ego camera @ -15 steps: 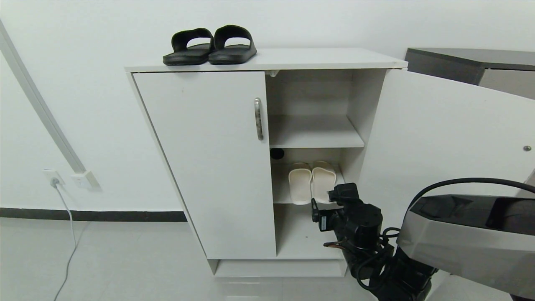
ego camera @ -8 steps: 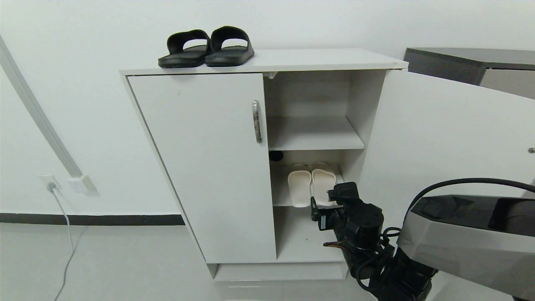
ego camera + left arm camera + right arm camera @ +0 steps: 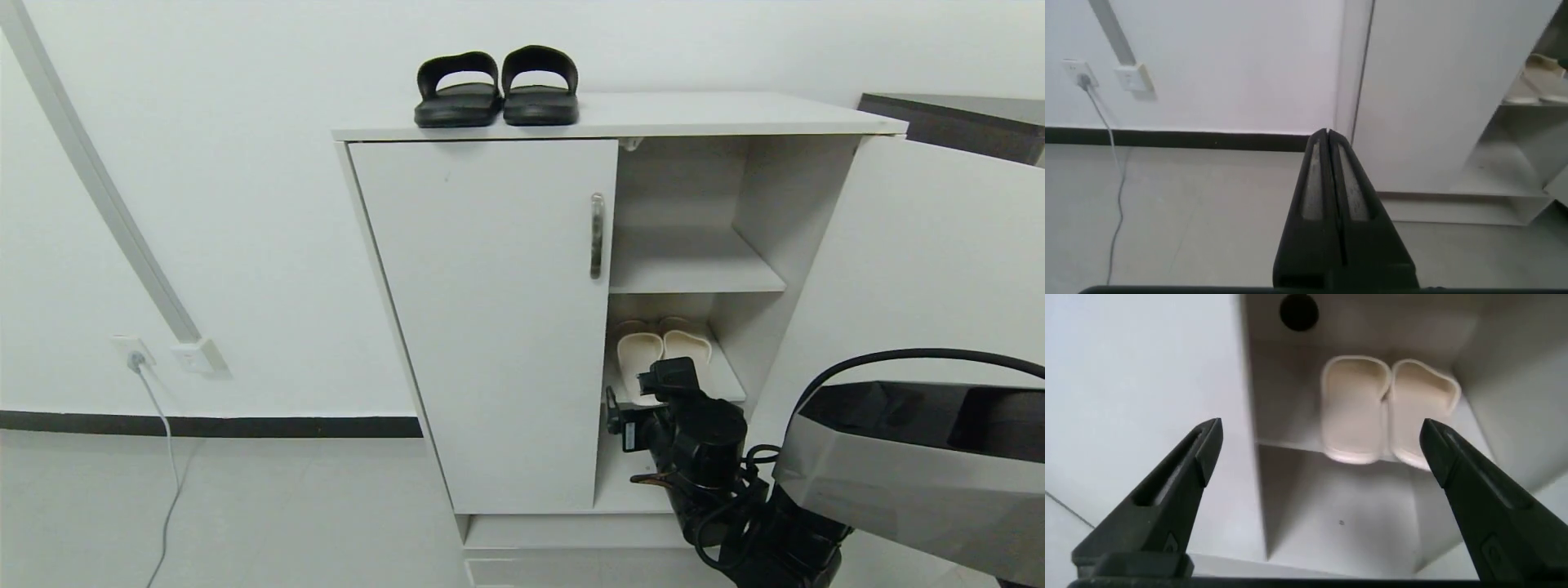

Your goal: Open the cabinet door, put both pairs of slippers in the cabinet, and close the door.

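Observation:
A pair of black slippers (image 3: 496,88) sits on top of the white cabinet (image 3: 735,114), above its closed left door (image 3: 490,318). The right door (image 3: 922,261) is swung wide open. A pair of cream slippers (image 3: 663,353) lies side by side on the middle shelf, also seen as cream slippers (image 3: 1388,408) in the right wrist view. My right gripper (image 3: 1321,429) is open and holds nothing. It hangs in front of the open compartment, just below and short of the cream pair. My left gripper (image 3: 1328,139) is shut and holds nothing, low over the floor to the cabinet's left.
The left door carries a metal handle (image 3: 597,236). The upper shelf (image 3: 694,269) and bottom shelf (image 3: 1339,523) are bare. A wall socket with a cable (image 3: 135,359) sits low on the left wall. A dark-topped unit (image 3: 955,114) stands to the right, behind the open door.
The whole head picture has shifted, so the cabinet now sits further right in it: the camera moved. My right arm holds the same pose; the slippers have not moved.

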Available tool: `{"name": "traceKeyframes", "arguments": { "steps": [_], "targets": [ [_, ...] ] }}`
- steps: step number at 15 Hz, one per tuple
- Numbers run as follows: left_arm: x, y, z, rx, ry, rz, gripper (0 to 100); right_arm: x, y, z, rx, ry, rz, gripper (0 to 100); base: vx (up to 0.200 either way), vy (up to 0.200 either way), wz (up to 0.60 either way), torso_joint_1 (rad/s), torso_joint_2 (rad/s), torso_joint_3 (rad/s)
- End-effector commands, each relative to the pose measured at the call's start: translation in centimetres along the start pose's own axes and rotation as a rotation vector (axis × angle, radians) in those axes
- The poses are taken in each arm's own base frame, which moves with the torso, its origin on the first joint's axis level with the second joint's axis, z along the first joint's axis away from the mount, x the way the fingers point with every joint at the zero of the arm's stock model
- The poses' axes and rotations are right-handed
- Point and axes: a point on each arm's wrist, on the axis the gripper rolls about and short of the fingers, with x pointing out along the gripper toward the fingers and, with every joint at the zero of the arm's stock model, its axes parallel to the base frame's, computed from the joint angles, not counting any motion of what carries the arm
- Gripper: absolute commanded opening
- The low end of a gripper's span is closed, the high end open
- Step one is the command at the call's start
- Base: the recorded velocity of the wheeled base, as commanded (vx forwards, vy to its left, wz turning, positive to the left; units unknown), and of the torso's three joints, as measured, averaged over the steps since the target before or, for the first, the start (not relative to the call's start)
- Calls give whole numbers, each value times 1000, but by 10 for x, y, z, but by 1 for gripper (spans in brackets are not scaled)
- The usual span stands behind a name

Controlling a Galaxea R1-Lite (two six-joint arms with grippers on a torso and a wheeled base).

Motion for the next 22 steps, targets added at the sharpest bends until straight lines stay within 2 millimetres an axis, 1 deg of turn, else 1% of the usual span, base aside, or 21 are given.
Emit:
{"name": "traceKeyframes", "arguments": {
  "steps": [1,7,14,16,18,22],
  "targets": [
    [0,0,0,1,1,2,0,0,0,-1,0,1,1,100,0,200,0,2,-2,2],
    [0,0,0,-1,1,2,0,1,1,0,1,-2,1,100,0,200,0,2,2,2],
    [0,0,0,-2,1,0,0,-1,-4,-1,-17,-5,-3,100,0,0,0,0,0,0],
    [0,0,0,-4,1,2,0,-6,-5,-3,-12,-11,42,100,0,0,0,0,0,0],
    [0,0,0,-4,1,2,0,-11,-8,1,-14,1,88,100,0,0,0,0,0,0],
    [0,0,0,-4,1,2,0,-10,-10,2,-14,-10,86,100,0,0,0,0,0,0]
  ]
}}
